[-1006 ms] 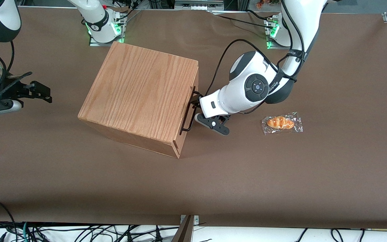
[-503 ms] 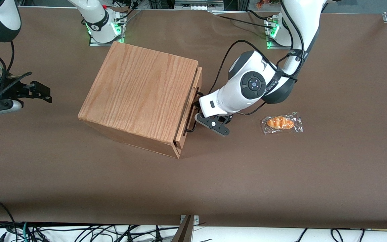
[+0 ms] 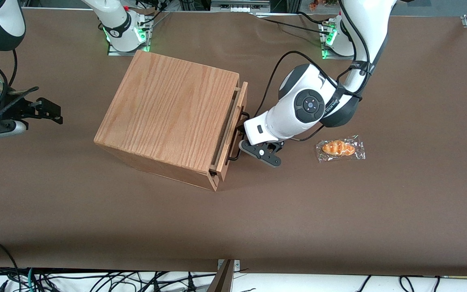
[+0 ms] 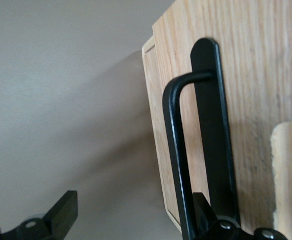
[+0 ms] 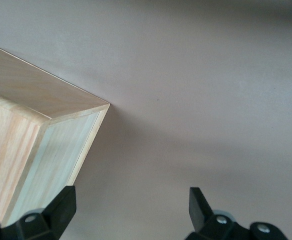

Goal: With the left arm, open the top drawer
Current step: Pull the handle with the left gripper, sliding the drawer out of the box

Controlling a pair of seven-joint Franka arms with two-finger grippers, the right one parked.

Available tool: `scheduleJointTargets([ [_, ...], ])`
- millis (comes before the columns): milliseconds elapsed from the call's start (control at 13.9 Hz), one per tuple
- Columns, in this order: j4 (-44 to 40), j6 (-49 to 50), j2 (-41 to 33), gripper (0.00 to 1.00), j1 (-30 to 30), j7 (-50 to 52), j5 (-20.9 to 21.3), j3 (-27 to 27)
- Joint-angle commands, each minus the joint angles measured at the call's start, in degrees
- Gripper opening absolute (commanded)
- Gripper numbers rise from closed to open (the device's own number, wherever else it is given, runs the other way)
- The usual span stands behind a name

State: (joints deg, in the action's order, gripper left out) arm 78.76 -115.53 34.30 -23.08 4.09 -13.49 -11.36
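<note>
Gripper (image 3: 239, 140) is hooking the drawer (image 3: 233, 127) by its stiff handle (image 4: 178, 150), fingers spread apart; drawer likely sliding lightly near the tabletop's middle.

You have the cabinet (image 3: 172, 117) on the table (image 3: 339, 219), with its front facing the working arm's end. The top drawer (image 3: 235, 129) stands slightly out from that front. Its handle (image 3: 238, 136) lies between the drawer front and the left arm (image 3: 302, 111). Your gripper (image 3: 241, 140) is at the handle; one finger (image 4: 206, 215) hooks the bar, the other stands well apart. A wrapped bun (image 3: 340, 148) lies near the arm, toward the working arm's end
</note>
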Motion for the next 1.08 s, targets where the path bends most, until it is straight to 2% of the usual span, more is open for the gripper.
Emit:
scheduleJointTargets([
  [0, -0.89, 1.09, 0.16, 1.00, 1.63, -0.31, 1.71, 0.11],
  [431, -0.01, 2.66, -0.46, 1.00, 3.04, -0.40, 2.15, 0.20],
  [646, 0.08, 5.57, -1.25, 1.00, 4.71, -5.12, 4.17, 0.11],
  [1006, 0.51, 6.28, -2.04, 1.00, 6.38, -8.74, 4.17, 0.11],
])
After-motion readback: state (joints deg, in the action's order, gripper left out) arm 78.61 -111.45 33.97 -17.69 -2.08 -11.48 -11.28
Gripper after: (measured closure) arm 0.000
